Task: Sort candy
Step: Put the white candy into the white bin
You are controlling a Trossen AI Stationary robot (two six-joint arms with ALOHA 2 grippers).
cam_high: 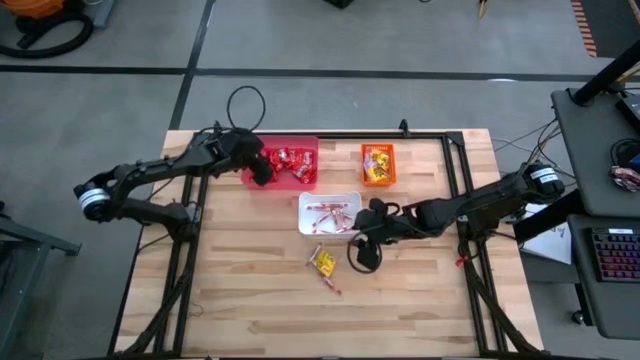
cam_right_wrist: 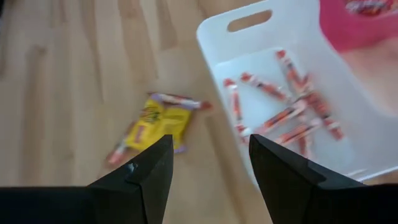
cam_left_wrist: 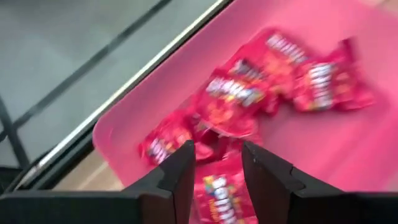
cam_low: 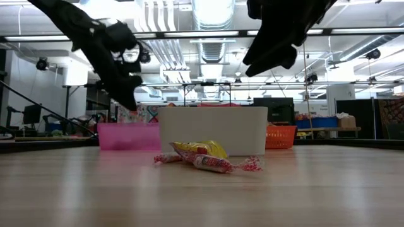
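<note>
Candy split between three bins and the table

Lettering on the shiny red packets (cam_left_wrist: 239,93) is white but too blurred to read. They lie crinkled in the pink-red plastic bin (cam_high: 283,150), five or so showing in the left wrist view. The left gripper (cam_left_wrist: 217,171) hangs over that bin, fingers slightly apart, nothing between them. Thin red-and-white sticks (cam_right_wrist: 283,115), around eight, lie in the white plastic bin with handle slot (cam_right_wrist: 261,28). Yellow-orange packets fill the small orange bin (cam_high: 378,164). On the pale wood table (cam_high: 250,290) one yellow-orange packet (cam_right_wrist: 157,123) rests touching two loose sticks, near the white bin. The right gripper (cam_right_wrist: 208,171) hovers above the table beside them, fingers half open, empty.
</note>
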